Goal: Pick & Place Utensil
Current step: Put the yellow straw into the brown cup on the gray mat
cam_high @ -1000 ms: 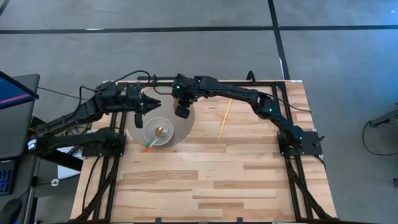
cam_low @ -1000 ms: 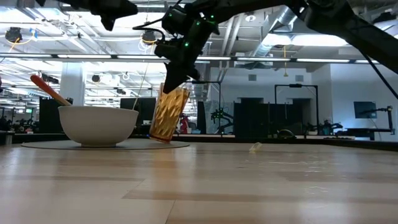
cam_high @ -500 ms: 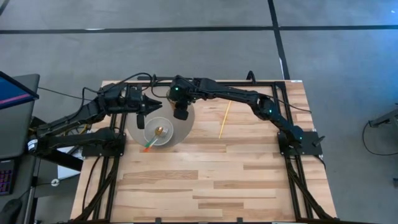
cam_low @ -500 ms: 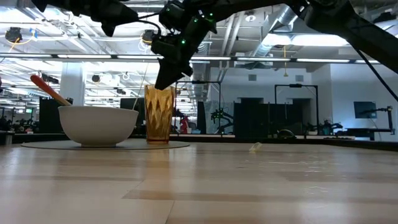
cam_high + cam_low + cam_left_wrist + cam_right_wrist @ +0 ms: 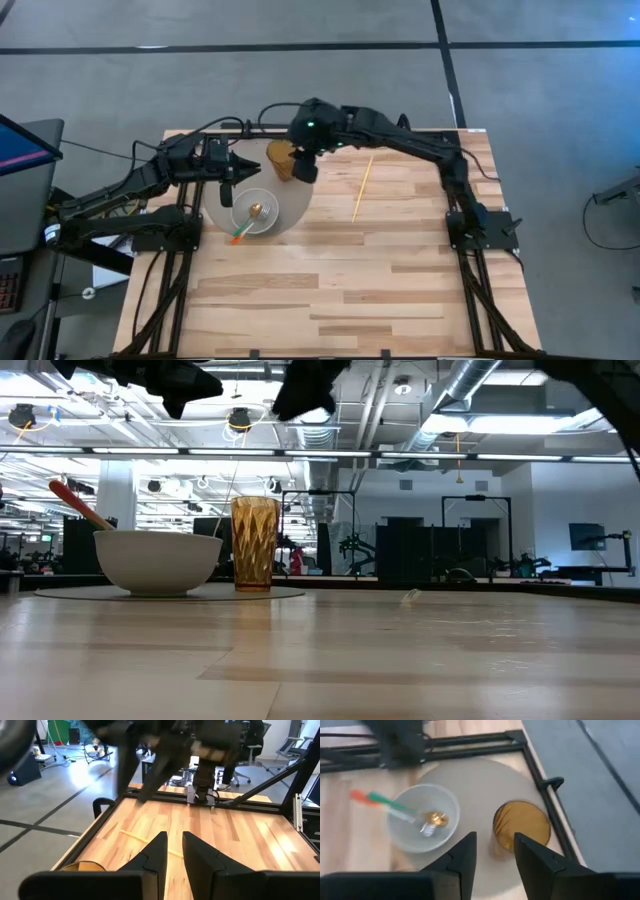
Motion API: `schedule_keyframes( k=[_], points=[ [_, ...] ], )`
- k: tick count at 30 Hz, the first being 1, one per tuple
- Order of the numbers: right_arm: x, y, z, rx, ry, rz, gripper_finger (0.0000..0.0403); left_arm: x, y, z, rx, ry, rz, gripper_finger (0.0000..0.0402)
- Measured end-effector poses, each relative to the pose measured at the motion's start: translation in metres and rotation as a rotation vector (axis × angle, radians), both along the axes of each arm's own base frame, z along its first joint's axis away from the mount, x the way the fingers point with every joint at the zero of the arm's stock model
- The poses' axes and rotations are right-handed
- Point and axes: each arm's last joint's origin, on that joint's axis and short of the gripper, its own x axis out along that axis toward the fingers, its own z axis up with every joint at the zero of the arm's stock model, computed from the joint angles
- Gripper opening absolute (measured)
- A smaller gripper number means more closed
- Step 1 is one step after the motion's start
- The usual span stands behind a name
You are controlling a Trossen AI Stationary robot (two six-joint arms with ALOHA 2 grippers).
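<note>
A spoon [image 5: 385,803] with a green handle and a fork with an orange handle lie in the white bowl [image 5: 254,210]. The spoon's gold head is on the bowl's bottom and both handles lean out over the rim. An amber ribbed cup [image 5: 281,158] stands upright by its base on the round grey mat [image 5: 290,215], beside the bowl. My right gripper [image 5: 495,845] hangs open above the cup [image 5: 254,544], clear of it, and holds nothing. My left gripper [image 5: 245,168] hovers over the mat's left part, pointing toward the table's right, with a narrow gap between its fingers [image 5: 175,845] and nothing in it.
A thin wooden stick [image 5: 361,190] lies on the bare tabletop to the right of the mat. The dark frame rails [image 5: 540,770] run along the table's far edge, close behind the cup. The near half of the table is bare wood.
My right gripper has set the cup, tilted a second ago, upright on the mat. It has let go of the cup and risen well above it, drifting toward the table's far right. The cup stays where it was put. My left arm has kept still.
</note>
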Motion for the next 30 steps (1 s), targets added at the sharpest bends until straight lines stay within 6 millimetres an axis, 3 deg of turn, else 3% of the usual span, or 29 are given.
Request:
schedule_keyframes(
  k=[4, 7, 12, 16, 23, 26, 30],
  points=[
    [-0.028, 0.017, 0.02, 0.061, 0.063, -0.021, 0.012, 0.0, 0.0, 0.0, -0.001, 0.0, 0.0, 0.0061],
    [-0.041, 0.027, 0.022, 0.141, 0.139, -0.078, 0.0118, 0.0, 0.0, 0.0, -0.001, 0.001, 0.0, 0.0061],
    [-0.047, 0.035, 0.002, 0.084, 0.294, -0.261, 0.0118, 0.0, 0.0, -0.002, -0.009, 0.016, 0.0, 0.0061],
    [-0.051, 0.033, -0.03, 0.024, 0.434, -0.431, 0.0118, -0.001, 0.0, -0.004, -0.017, 0.034, 0.0, 0.0061],
    [-0.062, 0.026, -0.077, 0.04, 0.648, -0.565, 0.0118, -0.001, 0.0, -0.004, -0.016, 0.034, 0.0, 0.0061],
    [-0.071, 0.022, -0.082, 0.03, 0.693, -0.592, 0.0118, -0.001, 0.0, -0.004, -0.014, 0.034, -0.001, 0.0061],
    [-0.09, 0.024, -0.065, 0.041, 0.665, -0.65, 0.0118, -0.001, 0.0, -0.004, -0.013, 0.034, -0.001, 0.0061]
  ],
)
